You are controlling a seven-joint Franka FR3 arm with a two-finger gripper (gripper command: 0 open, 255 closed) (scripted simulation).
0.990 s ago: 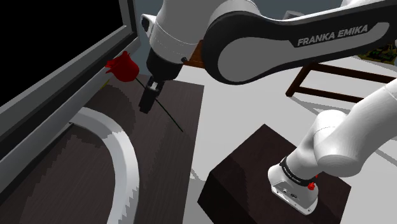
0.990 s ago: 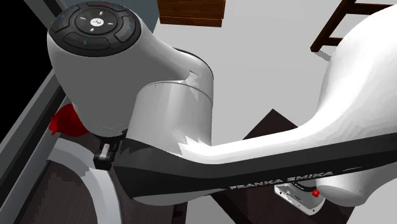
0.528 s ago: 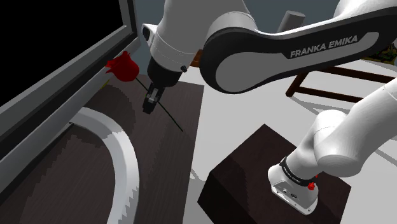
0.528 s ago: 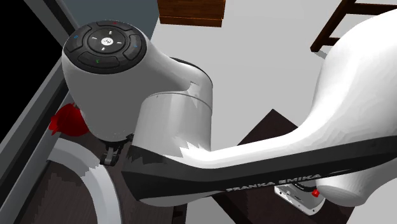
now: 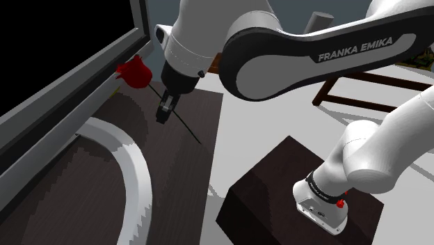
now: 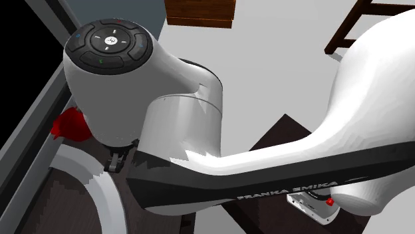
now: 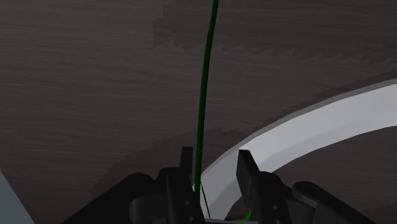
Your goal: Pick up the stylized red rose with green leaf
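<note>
**1. Task object.** The rose has a red bloom with plainly modelled, folded petals. It sits on a long, thin, dark green stem. In the wrist view a small green patch shows low between the fingers. It may be the leaf, but this cannot be confirmed.

**2. Location.** The bloom is in the upper left of the shoulder view, close against the grey frame that borders a black area. The stem runs down and to the right from the bloom, across the dark wood-grain tabletop. Whether the bloom rests on the tabletop cannot be determined.

**3. Gripper.** The gripper is positioned over the stem partway along its length. The jaws are spread with a narrow gap. The stem passes through that gap close to one finger, and the other finger is clear of it, so nothing is pinched.

**4. Progress.** Approach and alignment are judged complete. Closing on the stem and lifting are not yet done.

**5. Surroundings.** A white curved band lies on the tabletop near the gripper. The dark stand occupies the lower right of the shoulder view.
</note>
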